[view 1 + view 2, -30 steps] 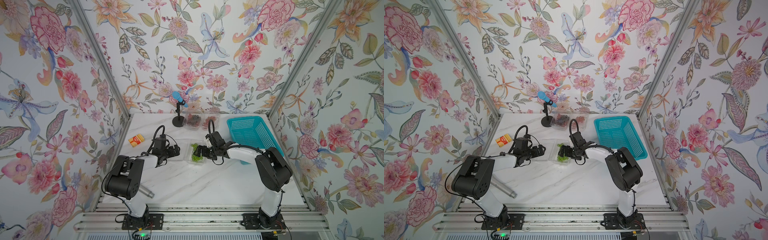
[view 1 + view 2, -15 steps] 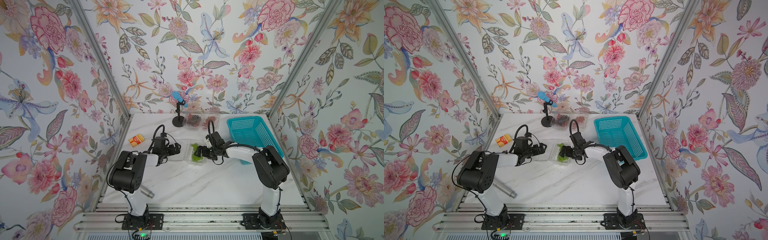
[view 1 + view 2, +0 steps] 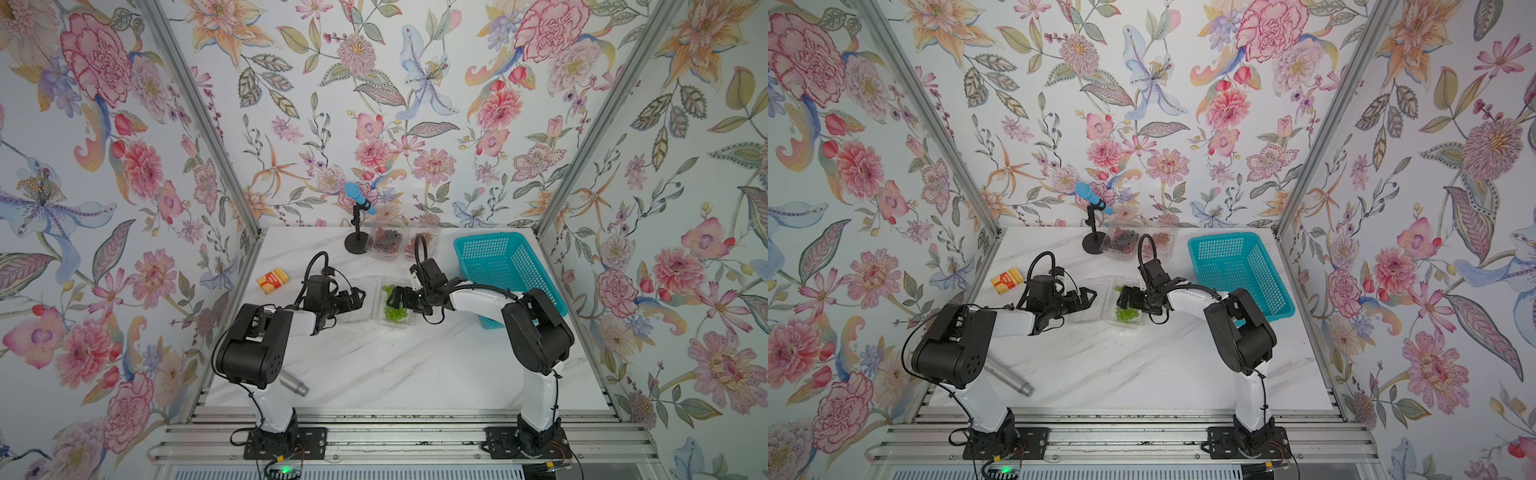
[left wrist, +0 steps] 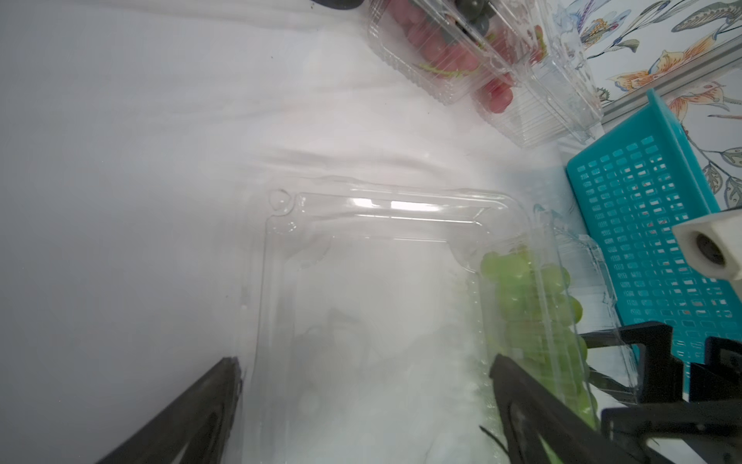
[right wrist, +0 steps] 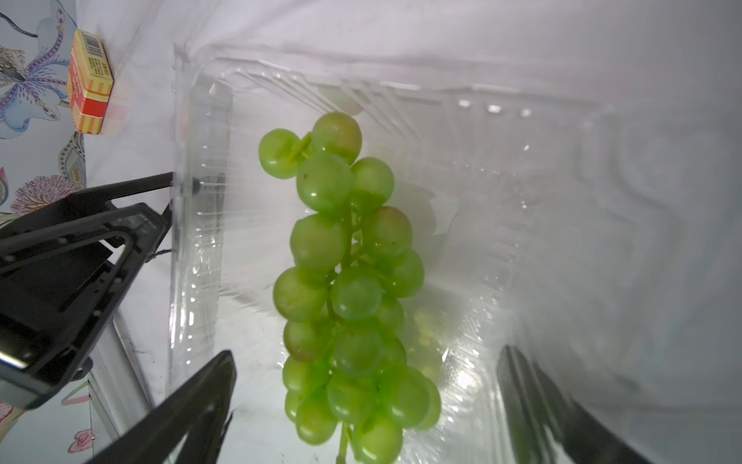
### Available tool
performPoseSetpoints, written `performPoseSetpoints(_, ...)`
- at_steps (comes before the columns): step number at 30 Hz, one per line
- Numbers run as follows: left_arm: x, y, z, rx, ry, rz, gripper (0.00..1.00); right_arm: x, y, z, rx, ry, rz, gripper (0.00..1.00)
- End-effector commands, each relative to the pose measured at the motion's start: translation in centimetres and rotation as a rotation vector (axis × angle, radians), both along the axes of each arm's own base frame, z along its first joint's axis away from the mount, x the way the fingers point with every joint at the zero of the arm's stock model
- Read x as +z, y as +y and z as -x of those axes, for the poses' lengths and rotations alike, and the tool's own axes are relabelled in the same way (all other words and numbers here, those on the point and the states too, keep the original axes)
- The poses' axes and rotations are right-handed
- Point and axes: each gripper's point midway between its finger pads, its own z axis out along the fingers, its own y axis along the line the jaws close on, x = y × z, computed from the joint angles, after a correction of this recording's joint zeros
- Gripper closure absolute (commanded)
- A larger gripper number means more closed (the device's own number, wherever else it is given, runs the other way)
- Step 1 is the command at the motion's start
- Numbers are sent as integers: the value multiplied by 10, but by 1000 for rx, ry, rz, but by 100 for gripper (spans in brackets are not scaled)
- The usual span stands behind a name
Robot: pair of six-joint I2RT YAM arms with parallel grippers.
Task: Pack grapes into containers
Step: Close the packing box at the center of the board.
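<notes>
L gripper (image 3: 360,299) edged fwd over clamshell lid (image 4: 373,257).

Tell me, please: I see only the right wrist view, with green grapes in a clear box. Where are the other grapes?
Observer: Dark grapes and red grapes lie in their own boxes at the back of the table.
Operator: What else stands near?
Observer: A teal basket, seemingly empty, on the right side.
Operator: Can I close now?
Observer: The lid lies open flat under the open left gripper.

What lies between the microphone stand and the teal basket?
A clear container of dark grapes and another of red grapes, in both top views.
</notes>
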Motion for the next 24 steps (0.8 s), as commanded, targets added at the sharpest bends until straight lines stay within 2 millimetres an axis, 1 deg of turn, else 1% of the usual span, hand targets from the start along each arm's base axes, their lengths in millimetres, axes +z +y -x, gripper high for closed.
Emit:
performPoseSetpoints(1, 23, 0, 2, -4, -30, 31, 0, -5, -1, -3, 12, -1, 39, 0)
performPoseSetpoints(6, 45, 2, 3, 2, -68, 26, 0, -6, -5, -4, 9, -11, 60, 0)
performPoseSetpoints(10, 59, 1, 4, 2, -90, 35, 0, -4, -6, -6, 10, -19, 67, 0)
performPoseSetpoints(11, 63, 1, 5, 0, -96, 35, 0, -5, -6, -6, 11, -18, 75, 1)
performPoseSetpoints(12, 61, 1, 6, 0, -89, 32, 0, -5, -7, -7, 11, -19, 82, 0)
performPoseSetpoints(13, 76, 1, 6, 1, -121, 37, 0, -5, -7, -8, 11, -22, 84, 0)
performPoseSetpoints(15, 83, 0, 8, -3, -134, 36, 0, -6, -7, -8, 10, -18, 86, 1)
performPoseSetpoints(19, 93, -4, 10, -13, -154, 43, 0, -2, 0, -10, 17, -17, 65, 0)
performPoseSetpoints(24, 112, -15, 11, -35, -192, 57, 0, 5, 13, -11, 29, -9, 25, 0)
